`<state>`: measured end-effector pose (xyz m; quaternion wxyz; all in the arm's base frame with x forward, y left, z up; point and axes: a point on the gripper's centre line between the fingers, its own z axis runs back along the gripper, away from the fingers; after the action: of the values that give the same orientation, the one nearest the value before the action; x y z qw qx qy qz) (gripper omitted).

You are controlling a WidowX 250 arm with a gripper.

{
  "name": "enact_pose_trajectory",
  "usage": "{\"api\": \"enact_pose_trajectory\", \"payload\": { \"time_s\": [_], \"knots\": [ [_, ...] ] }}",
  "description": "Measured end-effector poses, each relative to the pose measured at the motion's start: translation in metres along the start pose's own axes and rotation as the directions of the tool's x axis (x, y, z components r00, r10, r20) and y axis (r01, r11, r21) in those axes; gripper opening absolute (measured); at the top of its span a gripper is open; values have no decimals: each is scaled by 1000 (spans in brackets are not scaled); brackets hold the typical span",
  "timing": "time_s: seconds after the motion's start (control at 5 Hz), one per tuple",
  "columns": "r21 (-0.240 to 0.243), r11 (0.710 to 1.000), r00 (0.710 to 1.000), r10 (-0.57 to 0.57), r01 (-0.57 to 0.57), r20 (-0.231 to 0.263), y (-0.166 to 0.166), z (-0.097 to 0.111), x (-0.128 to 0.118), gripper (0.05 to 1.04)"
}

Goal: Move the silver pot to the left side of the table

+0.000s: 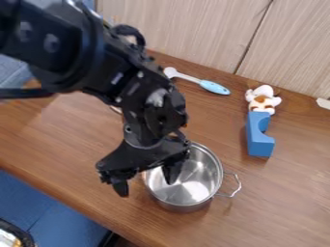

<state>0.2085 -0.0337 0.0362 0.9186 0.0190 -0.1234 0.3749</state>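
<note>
The silver pot (187, 183) stands upright on the wooden table near its front edge, its wire handle pointing right. My gripper (146, 180) hangs at the pot's left side with its fingers spread apart. One fingertip is over the inside of the pot and the other is outside, to the left of the rim. Part of the pot's back left rim is hidden behind the gripper. Whether the fingers touch the pot I cannot tell.
Behind the pot lies a spoon-like utensil with a light blue handle (214, 87). A blue arched block (258, 135) and a small white and brown plush toy (263, 100) sit at the back right, before the wooden wall panel (193, 29).
</note>
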Motion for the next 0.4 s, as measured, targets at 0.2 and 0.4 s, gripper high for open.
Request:
{"api": "enact_pose_trajectory", "payload": {
  "time_s": [0.2,0.4],
  "knots": [
    [25,1000,1000,-7,7,-6,-2,-12,0,996],
    [41,999,1000,-18,19,-23,-5,-23,-2,924]
  ]
}}
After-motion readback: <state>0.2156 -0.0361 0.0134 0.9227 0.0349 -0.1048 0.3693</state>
